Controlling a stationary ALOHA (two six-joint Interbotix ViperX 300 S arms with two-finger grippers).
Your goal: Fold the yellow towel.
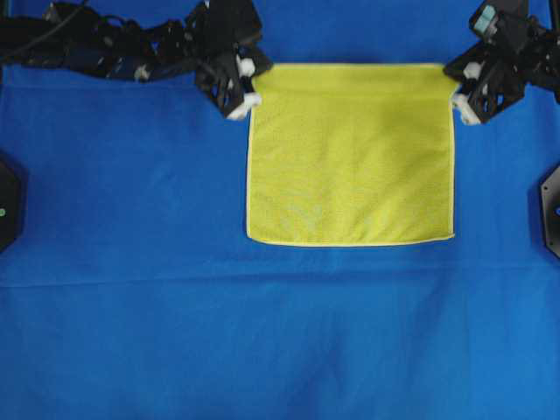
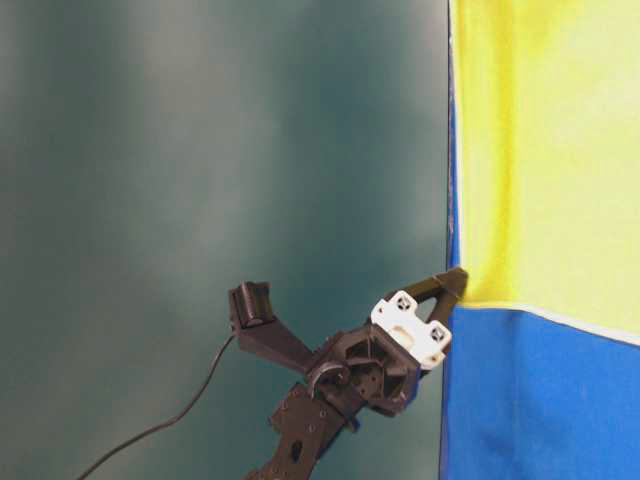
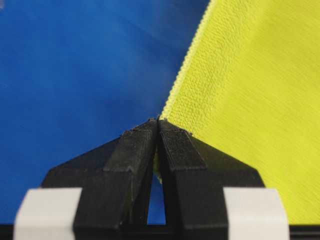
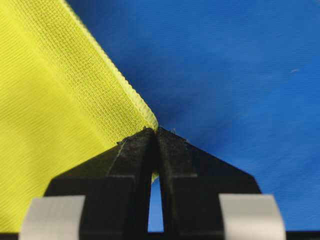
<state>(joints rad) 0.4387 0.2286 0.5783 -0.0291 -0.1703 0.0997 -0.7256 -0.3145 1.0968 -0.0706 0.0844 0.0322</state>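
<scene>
The yellow towel point(image 1: 350, 153) lies spread on the blue table covering point(image 1: 262, 332), its far edge at the top of the overhead view. My left gripper point(image 1: 253, 80) is shut on the towel's far left corner; the left wrist view shows the hem point(image 3: 185, 75) pinched between the closed tips point(image 3: 158, 120). My right gripper point(image 1: 452, 86) is shut on the far right corner; the right wrist view shows the hem point(image 4: 125, 87) caught in the closed tips point(image 4: 156, 129). The table-level view shows one gripper point(image 2: 455, 280) on a corner of the towel point(image 2: 545, 150).
The blue covering stretches wide in front of the towel and to both sides. Black fixtures sit at the left edge point(image 1: 7, 206) and right edge point(image 1: 551, 210) of the overhead view. A cable point(image 2: 150, 430) trails from the arm in the table-level view.
</scene>
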